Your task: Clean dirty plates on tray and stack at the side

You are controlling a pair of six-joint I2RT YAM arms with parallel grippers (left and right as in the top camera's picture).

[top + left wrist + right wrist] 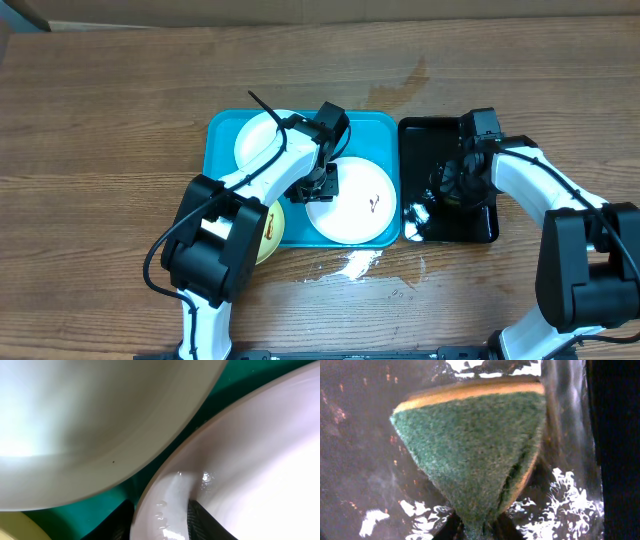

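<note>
The turquoise tray holds two white plates: one at its back left, and a larger-looking one at its right with a small dark smear. A pale yellow-green plate lies at the tray's front left corner, mostly hidden by my left arm. My left gripper is partly open over the wet rim of the right white plate, one finger on each side. My right gripper is over the black tray, shut on a green and yellow sponge, which is pinched and folded.
The glossy black tray sits right of the turquoise one and is wet. A puddle of water lies on the wooden table in front of the turquoise tray. In the left wrist view the back white plate is close beside the right one.
</note>
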